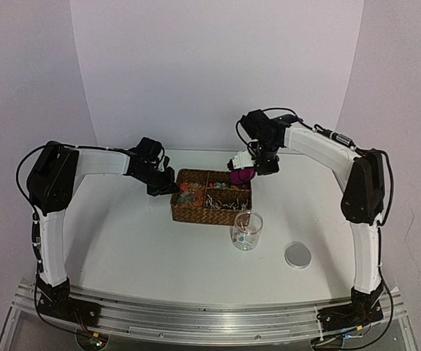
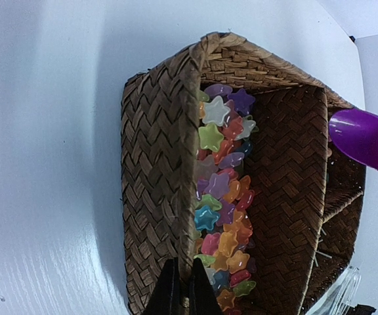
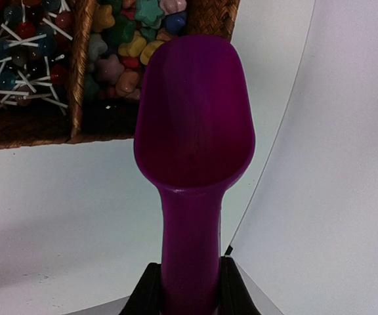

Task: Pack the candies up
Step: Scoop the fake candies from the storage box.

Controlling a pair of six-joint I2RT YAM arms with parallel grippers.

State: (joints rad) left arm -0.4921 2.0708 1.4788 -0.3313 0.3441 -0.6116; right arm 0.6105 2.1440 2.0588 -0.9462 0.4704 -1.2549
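Note:
The candies [image 1: 189, 196] are small star-shaped sweets in mixed colours. They fill the left compartment of a woven basket [image 1: 196, 218]. They also show in the left wrist view [image 2: 225, 197] and the right wrist view [image 3: 126, 39]. My left gripper [image 2: 184, 292] is shut on the basket's left wall [image 2: 156, 164]; it also shows in the top view [image 1: 165, 186]. My right gripper [image 3: 189, 292] is shut on the handle of the magenta scoop [image 3: 192, 111]. The scoop is empty and hangs over the basket's far right corner [image 1: 241, 175].
Thin white-sticked lollipops [image 1: 225, 199] lie in the basket's front right compartment [image 3: 18, 52]. A clear glass jar [image 1: 246, 231] with a few sweets inside stands just in front of the basket. A round grey lid [image 1: 297, 254] lies to its right.

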